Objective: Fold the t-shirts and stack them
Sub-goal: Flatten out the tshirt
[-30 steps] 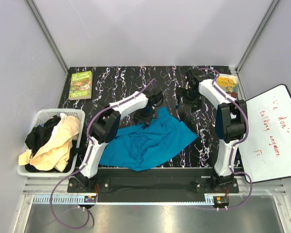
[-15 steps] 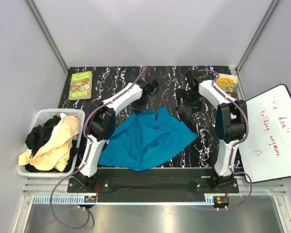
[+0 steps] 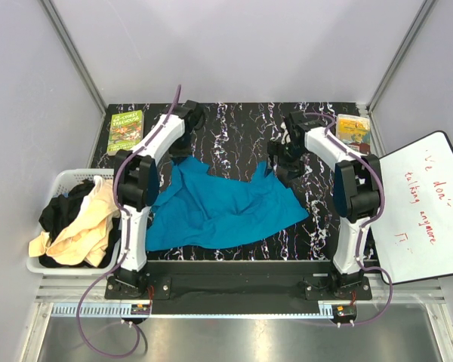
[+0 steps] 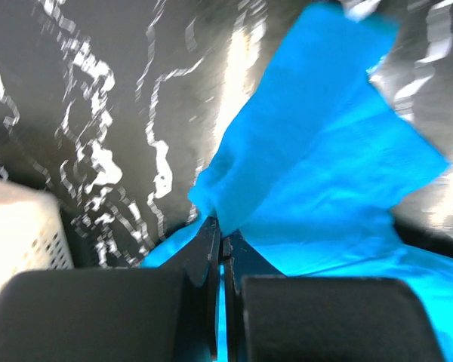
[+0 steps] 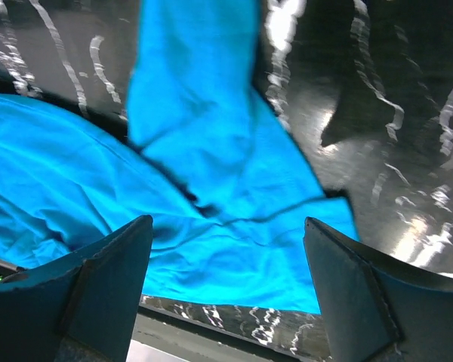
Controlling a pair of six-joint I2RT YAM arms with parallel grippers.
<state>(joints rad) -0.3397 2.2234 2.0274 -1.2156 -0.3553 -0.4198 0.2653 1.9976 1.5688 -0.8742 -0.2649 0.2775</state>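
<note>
A teal blue t-shirt (image 3: 219, 207) lies spread and rumpled across the middle of the black marbled table (image 3: 241, 124). My left gripper (image 3: 180, 151) is shut on its far-left corner, and that corner is lifted; in the left wrist view the fabric (image 4: 317, 151) fans out from the pinched jaws of the left gripper (image 4: 220, 226). At the shirt's far-right corner my right gripper (image 3: 278, 162) hovers open, and in its wrist view the right gripper (image 5: 226, 222) has teal cloth (image 5: 211, 188) below the gap, not gripped. More t-shirts, cream-beige (image 3: 87, 222) and black (image 3: 60, 211), fill the basket.
The white slatted basket (image 3: 68, 175) stands off the table's left edge. A green book (image 3: 125, 131) lies at the far-left corner and another book (image 3: 354, 128) at the far right. A whiteboard (image 3: 423, 204) leans on the right.
My left gripper closed on the teal shirt's edge and dragged it to the far left, spreading the shirt wider. The right gripper came down to the shirt's far-right corner, its jaws slightly narrower.
</note>
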